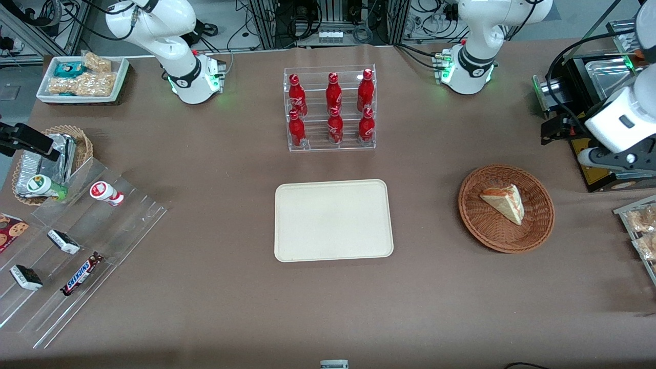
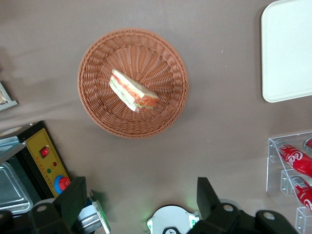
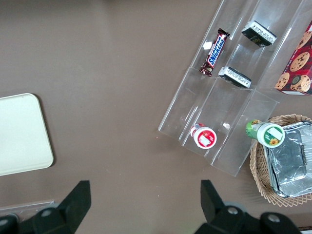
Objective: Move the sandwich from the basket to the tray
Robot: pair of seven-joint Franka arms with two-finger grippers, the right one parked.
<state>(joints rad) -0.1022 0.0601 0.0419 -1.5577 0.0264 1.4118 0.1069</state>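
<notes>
The sandwich (image 1: 505,202), a pale wedge with red and green filling, lies in the reddish-brown wicker basket (image 1: 471,215) toward the working arm's end of the table. Both also show in the left wrist view: the sandwich (image 2: 131,91) in the middle of the basket (image 2: 97,58). The cream tray (image 1: 333,220) lies bare at the table's middle, and its corner shows in the wrist view (image 2: 287,48). My gripper (image 1: 557,129) hangs high above the table, farther from the front camera than the basket. It is open and empty (image 2: 141,200), with its fingers (image 2: 73,200) wide apart.
A clear rack of red bottles (image 1: 330,107) stands farther back than the tray. A machine with a yellow panel (image 2: 46,161) sits beside the basket below my arm. A snack tray (image 1: 640,225) lies at the table edge. Acrylic shelves with snacks (image 1: 77,246) stand toward the parked arm's end.
</notes>
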